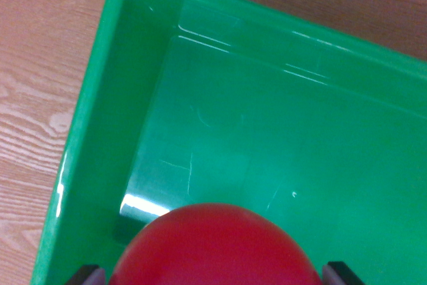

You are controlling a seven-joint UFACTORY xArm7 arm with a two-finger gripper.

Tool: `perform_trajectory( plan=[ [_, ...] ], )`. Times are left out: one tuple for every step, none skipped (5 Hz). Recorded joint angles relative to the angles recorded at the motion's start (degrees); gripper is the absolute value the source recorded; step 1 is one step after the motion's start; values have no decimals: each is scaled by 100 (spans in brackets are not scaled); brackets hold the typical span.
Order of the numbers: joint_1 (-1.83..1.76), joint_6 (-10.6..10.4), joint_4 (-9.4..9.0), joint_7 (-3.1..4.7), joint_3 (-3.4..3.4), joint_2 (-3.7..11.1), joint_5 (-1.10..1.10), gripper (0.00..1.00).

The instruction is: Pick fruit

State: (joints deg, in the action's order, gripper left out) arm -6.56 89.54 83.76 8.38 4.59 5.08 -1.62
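At the left runs the wooden table [40, 98], then the rim of a green bin [87, 111] with a scratched, bare floor. A red fruit [213, 248] hangs above the bin near its left wall, so picking looks done and only release remains. The fingers [90, 275] flank the fruit, apparently clamping it.

All you can see of your gripper [215, 273] is two dark, blocky fingertips [88, 275] with squared-off corners, poking in at the bottom left and bottom right of the frame.
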Motion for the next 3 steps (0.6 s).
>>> perform_trajectory(
  plan=[
    [0,0,0,0,0,0,0,100],
    [1,210,149,8,2,-62,8,100],
    [1,210,149,8,2,-62,8,100]
  ],
)
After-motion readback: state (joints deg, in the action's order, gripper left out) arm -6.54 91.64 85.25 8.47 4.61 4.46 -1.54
